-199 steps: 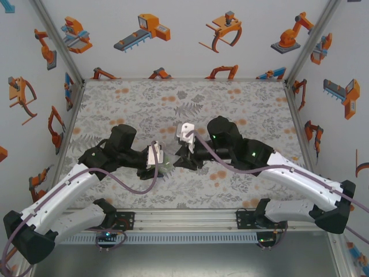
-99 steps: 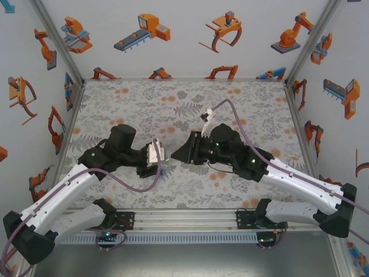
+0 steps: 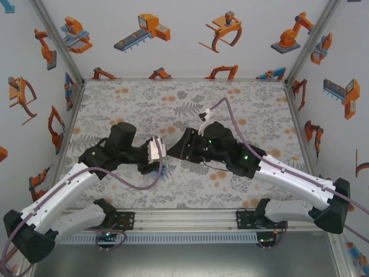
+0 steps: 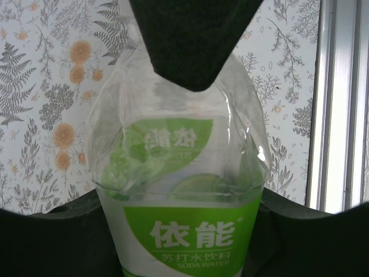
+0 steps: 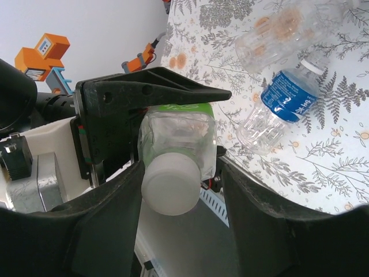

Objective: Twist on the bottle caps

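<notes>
We observe the patterned counter [image 3: 242,104] carrying both arms, which meet near its middle. The left gripper [image 4: 183,199] has its jaws clamped on the body of the green-label bottle [image 4: 190,231], one jaw on each side of the label, and it holds the bottle clear of the counter. In the right wrist view this bottle points its neck end toward the right gripper [image 5: 181,173]. The right gripper's jaws stand on either side of that end, slightly parted. The whitish bottle cap [image 5: 171,187] sits on the neck of the green-label bottle, between the right jaws. We see the left-hand jaw in that view at or against the cap's edge, and a narrow gap separates the cap from the other jaw. We cannot tell how far the cap is threaded on. Two further bottles lie on their sides on the counter, well apart from both sets of jaws: the blue-label bottle [image 5: 285,101] and, just beside it, the plain clear bottle [image 5: 277,32].
</notes>
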Controlling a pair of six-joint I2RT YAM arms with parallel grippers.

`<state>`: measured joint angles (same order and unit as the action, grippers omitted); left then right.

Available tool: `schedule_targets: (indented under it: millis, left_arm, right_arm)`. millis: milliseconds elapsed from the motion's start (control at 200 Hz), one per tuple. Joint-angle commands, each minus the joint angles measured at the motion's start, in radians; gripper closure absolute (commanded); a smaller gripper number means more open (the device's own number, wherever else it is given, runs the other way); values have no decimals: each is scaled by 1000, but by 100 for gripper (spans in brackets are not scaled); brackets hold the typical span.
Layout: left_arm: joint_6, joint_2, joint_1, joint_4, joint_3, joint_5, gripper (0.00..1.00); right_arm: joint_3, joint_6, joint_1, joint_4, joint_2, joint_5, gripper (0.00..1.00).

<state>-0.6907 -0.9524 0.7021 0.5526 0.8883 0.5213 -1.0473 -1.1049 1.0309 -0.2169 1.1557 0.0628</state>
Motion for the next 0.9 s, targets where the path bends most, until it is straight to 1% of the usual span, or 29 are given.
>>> schedule_targets:
  millis: [0,165,250,330,401,441,536,586,681,771,796,896]
  left_arm:
    - [15,-1,5,-16,29,-8,100]
    - [7,3,4,-15,27,4,100]
    - [3,4,4,-15,25,6,100]
    - [3,1,5,-14,25,6,100]
    - [4,-1,4,-14,25,8,100]
    - [5,-2,4,-15,26,5,92]
    - [9,-3,5,-14,25,-4,61]
    - [13,-3,6,-14,27,-9,52]
    - [14,-2,4,-15,26,-14,43]
    - [15,-1,4,-16,25,-29,38]
    - [16,-1,4,-16,24,-35,34]
    - [39,4,4,-28,24,-80,34]
  right_arm:
    - [-23,-34,-8,29,6,11,49]
    - [-2,-47,-17,50,1,13,58]
    - [0,-47,-21,55,2,16,61]
    - [2,-47,-23,55,2,20,66]
    - [4,-47,-27,54,0,23,72]
    - [4,-46,-28,54,0,24,75]
    - [1,-40,-34,40,2,24,80]
    - [0,-30,-38,27,2,24,82]
    - [-6,2,-55,-7,6,20,85]
    - [-27,45,-82,-65,20,26,86]
    - [-35,61,-92,-84,26,31,87]
    - [-60,124,-150,-160,48,64,88]
